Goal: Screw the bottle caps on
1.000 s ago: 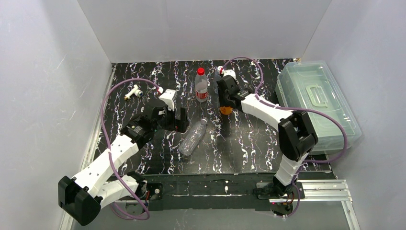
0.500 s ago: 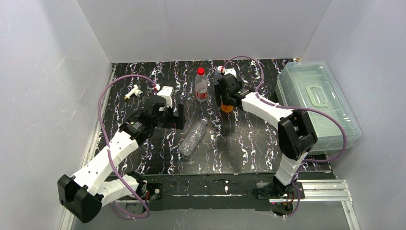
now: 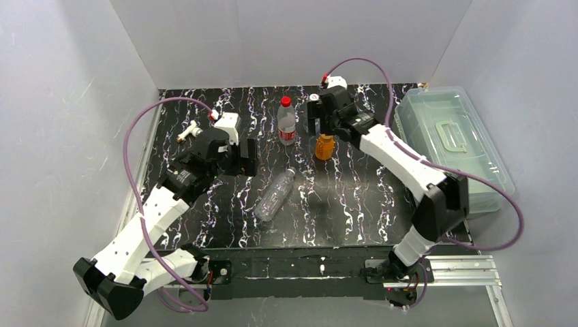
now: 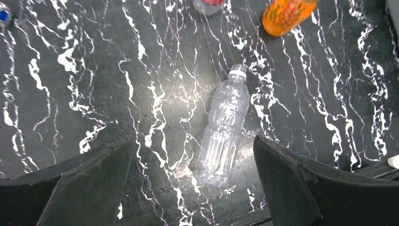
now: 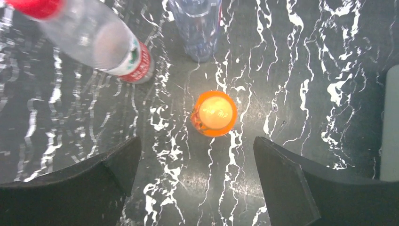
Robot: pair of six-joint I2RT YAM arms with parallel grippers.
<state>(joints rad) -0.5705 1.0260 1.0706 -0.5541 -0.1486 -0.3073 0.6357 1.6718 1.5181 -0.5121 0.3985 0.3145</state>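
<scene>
One round yellow cap (image 5: 215, 113), marbled tabletop (image 5: 291, 61)

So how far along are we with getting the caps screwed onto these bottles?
Partly done: the upright clear plastic bottle has its red cap, the small orange bottle its orange-yellow cap, the clear bottle lying flat no cap; tightness unclear. In hand: nothing; right fingers open above the orange bottle, left fingers open over the lying one. Left: the lying bottle, and maybe the bluish clear bottle behind, its top unclear.
</scene>
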